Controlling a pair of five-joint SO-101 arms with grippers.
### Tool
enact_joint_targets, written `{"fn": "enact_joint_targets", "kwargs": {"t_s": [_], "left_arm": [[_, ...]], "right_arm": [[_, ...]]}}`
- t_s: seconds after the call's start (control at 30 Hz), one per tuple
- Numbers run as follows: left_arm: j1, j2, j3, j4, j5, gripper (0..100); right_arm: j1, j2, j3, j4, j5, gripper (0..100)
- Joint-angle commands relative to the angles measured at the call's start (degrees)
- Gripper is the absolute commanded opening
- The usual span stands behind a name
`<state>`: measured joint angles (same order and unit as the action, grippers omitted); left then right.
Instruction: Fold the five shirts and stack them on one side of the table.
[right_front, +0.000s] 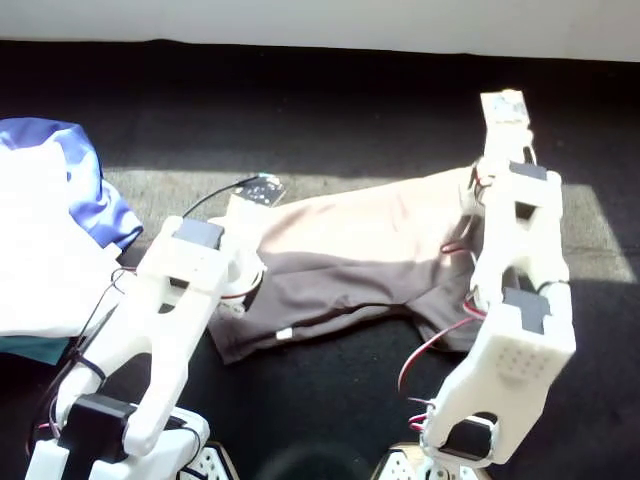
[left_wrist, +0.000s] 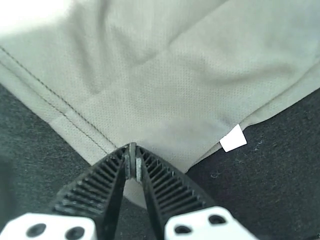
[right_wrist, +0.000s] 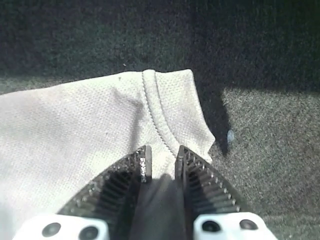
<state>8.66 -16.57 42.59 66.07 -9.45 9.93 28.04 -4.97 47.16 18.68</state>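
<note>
A taupe shirt (right_front: 350, 265) lies spread across the dark table between my two arms, half in sunlight. My left gripper (left_wrist: 132, 151) is shut on the shirt's hem (left_wrist: 75, 117) at a corner, with a small white tag (left_wrist: 233, 139) on the edge beside it. My right gripper (right_wrist: 161, 161) is closed on a shaded fold of the same shirt (right_wrist: 75, 130), just behind its ribbed edge (right_wrist: 155, 110). From above, the left arm (right_front: 190, 270) stands at the shirt's left edge and the right arm (right_front: 515, 230) at its right edge.
A pile of white cloth (right_front: 45, 250) and blue cloth (right_front: 90, 185) sits at the table's left side, close to the left arm. Dark table surface (right_front: 330, 110) stretches behind the shirt, and a sunlit band (right_front: 590, 235) crosses it.
</note>
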Motion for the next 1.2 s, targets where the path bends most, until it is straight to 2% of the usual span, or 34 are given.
{"fn": "enact_joint_targets", "kwargs": {"t_s": [0.0, 0.27, 0.57, 0.8, 0.97, 1.17], "left_arm": [[0.04, -0.13, 4.0, -2.55, -0.26, 1], [-0.04, -0.13, 13.32, -8.35, -0.35, 1], [0.31, -0.75, 13.76, -8.7, -0.35, 1], [-0.04, -0.22, 14.11, -11.69, -0.35, 1], [-0.04, -0.66, 16.31, -17.49, -0.35, 1], [-0.04, -0.31, 16.31, -17.76, -0.35, 1]], "right_arm": [[0.48, 5.49, -8.31, -0.57, -0.35, 9.5], [4.44, 14.37, -24.13, 9.89, -0.35, 9.5], [4.53, 9.27, -46.64, 35.74, -0.44, 9.5], [4.53, 6.2, -55.25, 53.76, 1.93, 9.5], [6.64, 0.84, -47.08, 53.93, 2.64, 9.5], [6.46, -13.93, -22.02, 53.58, 8.79, 9.5]]}}
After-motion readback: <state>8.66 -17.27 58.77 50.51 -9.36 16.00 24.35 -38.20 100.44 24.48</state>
